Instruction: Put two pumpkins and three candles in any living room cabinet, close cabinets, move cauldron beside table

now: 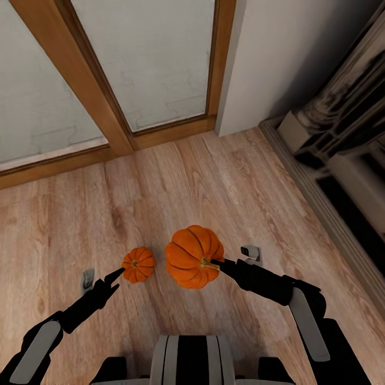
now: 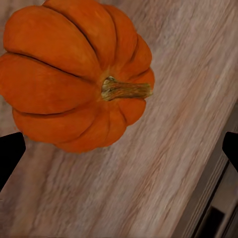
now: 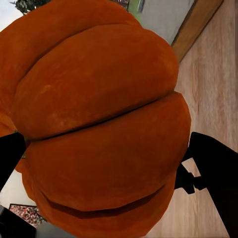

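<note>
The larger-looking pumpkin sits clamped between the fingers of the right gripper, held above the wooden floor. The other pumpkin rests on the floor just ahead of the left gripper, whose fingers stand apart with nothing between them. Beyond them runs a wood-framed glass door; a dark stone surround lies to the right

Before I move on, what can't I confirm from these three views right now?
- Right gripper fingertips: head view, hidden behind the larger pumpkin; right wrist view, the pumpkin covers the contact.
- Left gripper: left wrist view, fingers cut off by the edges.
</note>
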Robot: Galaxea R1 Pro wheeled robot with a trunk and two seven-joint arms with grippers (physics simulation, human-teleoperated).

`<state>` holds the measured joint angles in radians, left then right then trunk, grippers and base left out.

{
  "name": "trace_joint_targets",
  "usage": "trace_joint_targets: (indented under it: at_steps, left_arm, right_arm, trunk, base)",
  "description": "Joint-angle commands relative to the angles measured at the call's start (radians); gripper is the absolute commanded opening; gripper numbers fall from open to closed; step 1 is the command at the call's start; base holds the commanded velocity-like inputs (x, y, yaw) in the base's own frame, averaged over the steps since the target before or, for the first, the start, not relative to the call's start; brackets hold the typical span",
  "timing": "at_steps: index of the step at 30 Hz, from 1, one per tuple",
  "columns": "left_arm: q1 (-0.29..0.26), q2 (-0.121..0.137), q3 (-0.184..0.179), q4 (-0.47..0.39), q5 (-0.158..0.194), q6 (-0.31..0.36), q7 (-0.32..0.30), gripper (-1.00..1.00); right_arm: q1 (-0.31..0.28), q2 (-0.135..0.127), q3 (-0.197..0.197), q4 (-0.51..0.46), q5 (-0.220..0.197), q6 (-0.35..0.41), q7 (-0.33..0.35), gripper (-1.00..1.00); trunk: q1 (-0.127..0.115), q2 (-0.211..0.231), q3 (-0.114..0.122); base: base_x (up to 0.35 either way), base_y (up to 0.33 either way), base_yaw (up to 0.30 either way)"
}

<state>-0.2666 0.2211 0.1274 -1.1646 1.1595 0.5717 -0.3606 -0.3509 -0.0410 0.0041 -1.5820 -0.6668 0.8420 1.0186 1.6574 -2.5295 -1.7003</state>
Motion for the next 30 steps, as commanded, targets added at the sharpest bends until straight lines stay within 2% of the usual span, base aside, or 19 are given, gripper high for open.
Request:
trace_joint_targets:
  at_steps: [1, 7, 16, 18, 20, 24, 28, 30]
  left_arm:
    - [0.0, 0.0, 0.002, 0.0, 0.006, 0.009, -0.002, 1.0]
    - [0.0, 0.0, 0.002, 0.0, 0.006, 0.008, -0.004, 1.0]
    - [0.0, 0.0, 0.003, 0.0, 0.008, 0.007, -0.006, 1.0]
    - [0.0, 0.0, 0.003, 0.0, 0.008, 0.007, -0.006, 1.0]
    - [0.0, 0.0, 0.003, 0.001, 0.008, 0.007, -0.007, 1.0]
    - [0.0, 0.0, 0.002, 0.001, 0.008, 0.007, -0.007, 1.0]
    - [0.0, -0.001, 0.002, 0.0, 0.008, 0.007, -0.007, 1.0]
    - [0.0, -0.002, 0.002, 0.001, 0.008, 0.007, -0.007, 1.0]
  right_arm:
    - [0.0, 0.0, 0.0, 0.0, -0.007, 0.006, 0.0, -1.0]
    - [0.0, 0.0, 0.002, 0.0, -0.005, 0.005, 0.0, -1.0]
    - [0.0, 0.0, 0.002, -0.003, -0.01, 0.009, 0.004, -1.0]
    - [0.001, -0.001, 0.003, -0.01, -0.013, 0.012, 0.008, -1.0]
    - [0.012, -0.001, 0.015, -0.019, -0.015, 0.016, 0.043, -1.0]
    - [0.028, -0.001, 0.076, -0.025, -0.016, 0.024, 0.156, -1.0]
    - [0.03, 0.0, 0.091, -0.025, -0.015, 0.019, 0.193, -1.0]
    - [0.03, 0.0, 0.091, -0.026, -0.016, 0.017, 0.197, -1.0]
  trunk:
    - [0.0, 0.0, -0.004]
    - [0.001, -0.001, -0.008]
    - [0.005, -0.003, -0.043]
    - [0.005, -0.003, -0.043]
    - [0.005, -0.003, -0.043]
    - [0.005, -0.003, -0.043]
    - [0.005, -0.003, -0.043]
    - [0.006, -0.003, -0.051]
  base:
    - [0.0, 0.0, 0.0]
    - [0.0, 0.0, 0.0]
    - [0.0, 0.0, 0.0]
    - [0.0, 0.0, 0.0]
    - [0.0, 0.0, 0.0]
    - [0.0, 0.0, 0.0]
    - [0.0, 0.0, 0.0]
    - [0.0, 0.0, 0.0]
